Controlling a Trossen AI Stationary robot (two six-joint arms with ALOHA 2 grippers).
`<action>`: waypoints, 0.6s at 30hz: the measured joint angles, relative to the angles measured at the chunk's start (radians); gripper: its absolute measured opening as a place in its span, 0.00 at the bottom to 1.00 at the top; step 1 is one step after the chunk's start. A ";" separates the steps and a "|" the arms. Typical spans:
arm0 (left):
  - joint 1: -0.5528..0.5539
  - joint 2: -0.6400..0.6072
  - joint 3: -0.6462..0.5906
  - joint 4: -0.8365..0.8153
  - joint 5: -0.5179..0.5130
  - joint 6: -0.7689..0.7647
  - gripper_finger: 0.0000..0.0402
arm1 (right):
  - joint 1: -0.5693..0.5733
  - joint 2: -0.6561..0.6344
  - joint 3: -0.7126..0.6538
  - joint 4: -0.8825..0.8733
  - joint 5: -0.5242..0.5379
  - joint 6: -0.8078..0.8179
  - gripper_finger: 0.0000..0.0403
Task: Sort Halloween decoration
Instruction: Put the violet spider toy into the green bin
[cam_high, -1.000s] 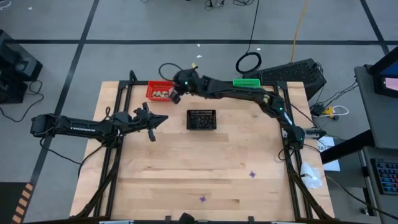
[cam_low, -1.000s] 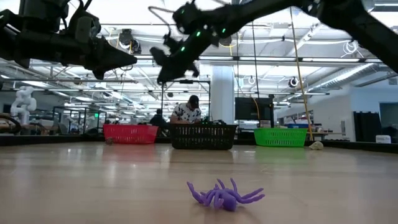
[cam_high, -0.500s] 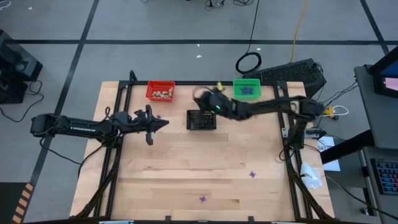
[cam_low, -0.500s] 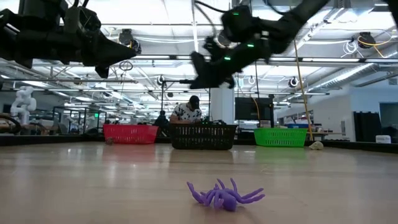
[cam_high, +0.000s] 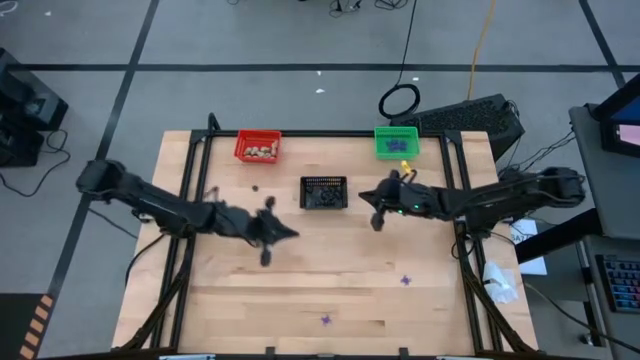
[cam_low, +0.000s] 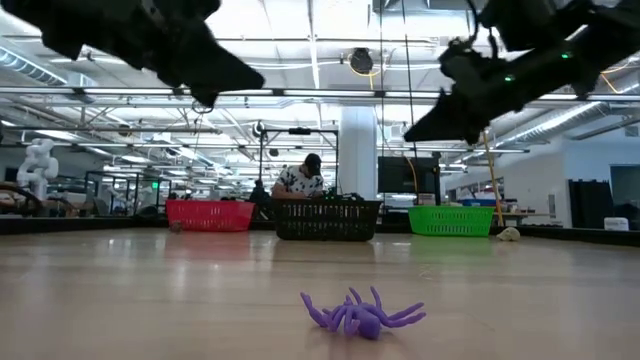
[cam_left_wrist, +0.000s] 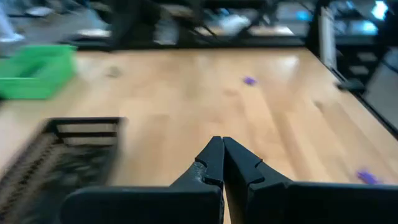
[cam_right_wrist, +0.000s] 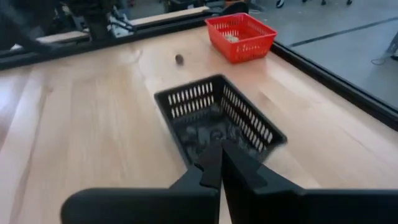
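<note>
High view: both arms are held over the desk (cam_high: 300, 290), nothing gripped.
Left gripper (cam_high: 287, 234) is seen left of centre, fingers (cam_left_wrist: 211, 163) pressed together, empty. Right gripper (cam_high: 372, 205) is placed just right of the black basket (cam_high: 324, 193), fingers (cam_right_wrist: 210, 163) closed, empty. Purple spiky trinkets (cam_high: 405, 281) are left loose on the near desk; beige lumps sit in the red basket (cam_high: 257, 147), more purple ones in the green basket (cam_high: 396, 142).
</note>
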 joint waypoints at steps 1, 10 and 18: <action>-0.025 0.049 0.032 -0.001 -0.001 0.000 0.00 | 0.009 -0.027 -0.016 -0.013 0.001 -0.001 0.00; -0.207 0.412 0.303 -0.030 -0.001 -0.038 0.00 | 0.043 -0.137 -0.077 -0.034 0.003 -0.067 0.00; -0.259 0.599 0.461 -0.117 0.059 -0.162 0.01 | 0.043 -0.138 -0.076 -0.034 0.003 -0.074 0.00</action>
